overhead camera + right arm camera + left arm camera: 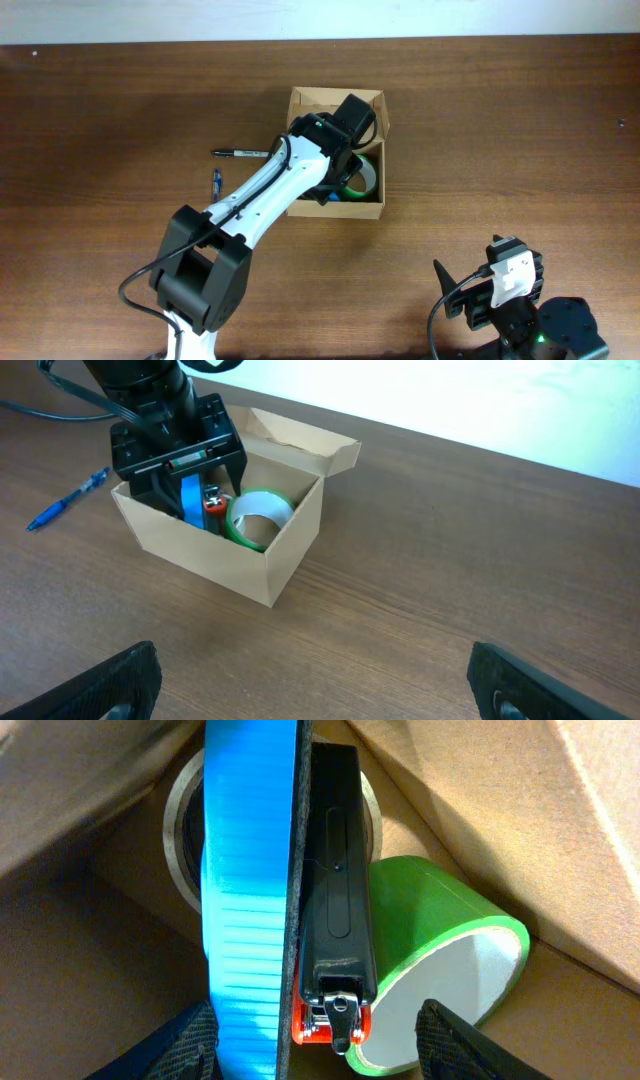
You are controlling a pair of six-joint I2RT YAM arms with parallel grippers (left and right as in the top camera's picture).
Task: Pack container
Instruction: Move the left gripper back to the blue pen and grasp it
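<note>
The container is a tan cardboard box with its flap lid open, standing at mid-table. My left arm reaches down into it. Inside, a flat blue case stands on edge against a black and orange stapler, with a green tape roll beside them. My left gripper is open and straddles the case and stapler. Its left finger sits close against the case, and its right finger stands clear over the green roll. My right gripper is open over bare wood with nothing between its fingers.
A beige tape roll lies behind the blue case in the box. A black marker and a blue pen lie on the table left of the box. The right arm stays near the front right edge.
</note>
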